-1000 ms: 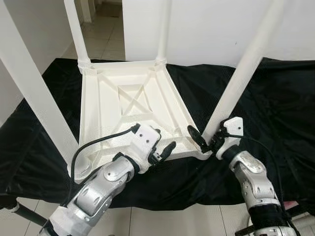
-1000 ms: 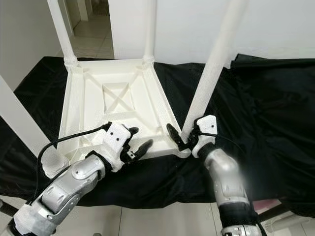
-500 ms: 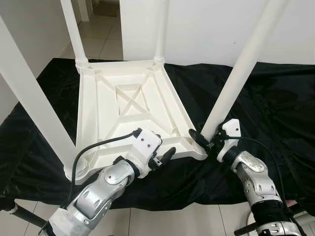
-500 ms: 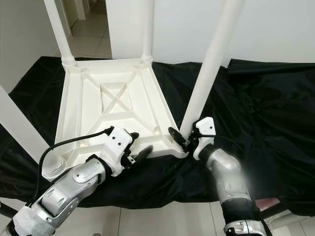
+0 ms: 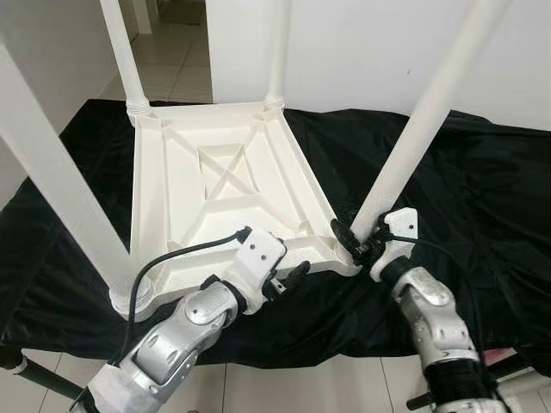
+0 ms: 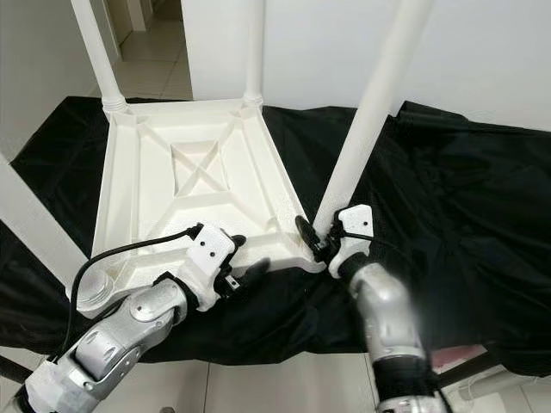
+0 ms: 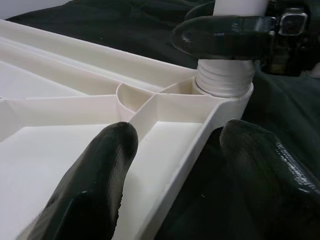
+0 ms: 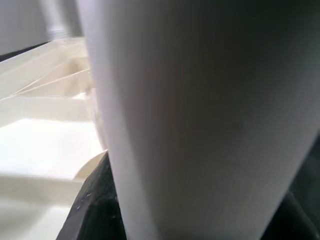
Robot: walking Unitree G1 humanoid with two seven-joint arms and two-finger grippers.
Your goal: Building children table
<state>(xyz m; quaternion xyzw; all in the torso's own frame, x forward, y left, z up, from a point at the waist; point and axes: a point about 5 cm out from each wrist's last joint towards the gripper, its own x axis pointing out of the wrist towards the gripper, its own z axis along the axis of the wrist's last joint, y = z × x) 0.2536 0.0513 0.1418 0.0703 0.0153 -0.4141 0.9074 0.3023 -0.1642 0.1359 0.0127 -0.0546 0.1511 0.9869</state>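
The white plastic table [image 5: 185, 202] lies upside down on a black cloth, with its legs pointing up. My right gripper [image 5: 353, 244] is shut around the base of the near right leg [image 5: 411, 142], just above its threaded collar [image 7: 223, 82]. In the right wrist view that leg [image 8: 200, 115] is pressed close between the fingers. My left gripper [image 6: 245, 258] is open and straddles the table's near rim close to that corner. One of its fingers [image 7: 95, 185] is inside the rim and the other is outside, over the cloth.
Three more legs stand in their corners: near left [image 5: 52, 181], far left [image 5: 120, 52] and far right [image 5: 280, 43]. The black cloth [image 5: 482, 198] spreads wide to the right. A white wall [image 5: 362, 43] is behind, and tiled floor [image 5: 176, 52] shows at the back left.
The view has shifted slightly. My left gripper has edged down so its fingers sit over the near rim. My right gripper stays closed at the base of the leg.
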